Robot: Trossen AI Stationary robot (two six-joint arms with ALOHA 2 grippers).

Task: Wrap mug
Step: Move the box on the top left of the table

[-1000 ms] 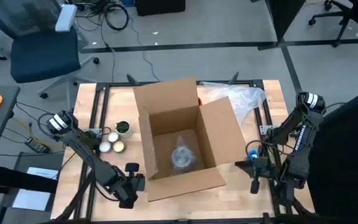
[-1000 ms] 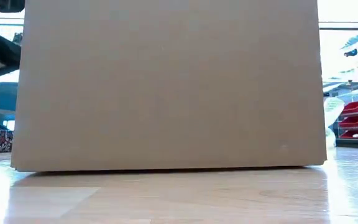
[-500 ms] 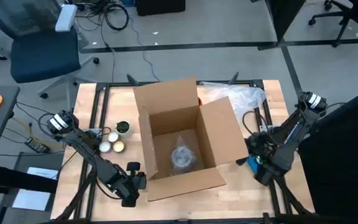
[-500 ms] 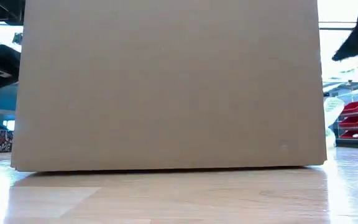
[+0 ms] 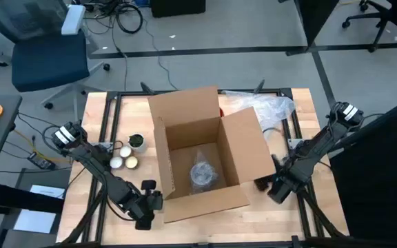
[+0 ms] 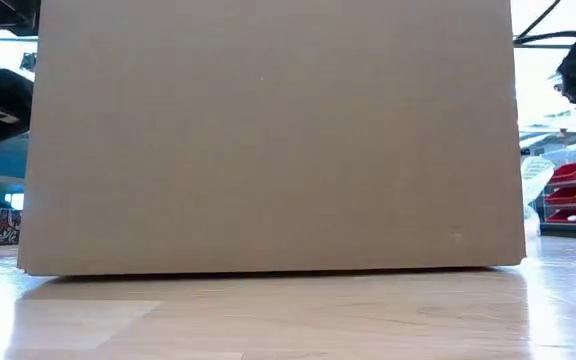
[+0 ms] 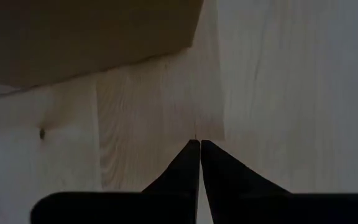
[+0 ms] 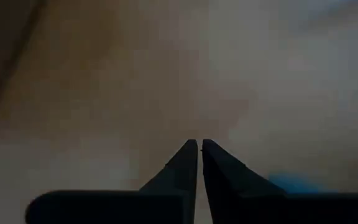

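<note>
An open cardboard box stands in the middle of the table and fills the low view. On its floor lies a bundle of clear wrap. The mug shows in no frame; I cannot tell if it is inside the bundle. My left gripper is low over the bare wood by the box's near left corner, its fingers shut with nothing between them. My right gripper hangs beside the box's right flap, also shut on nothing.
Several small round things and a dark green cup sit left of the box. Crumpled clear plastic lies at the far right behind the flap. Black frame rails run along the table's sides.
My right gripper has swung from the table's right edge toward the box's right flap, turning as it went, and has come into the low view's upper right corner. The box and the bundle have kept still.
</note>
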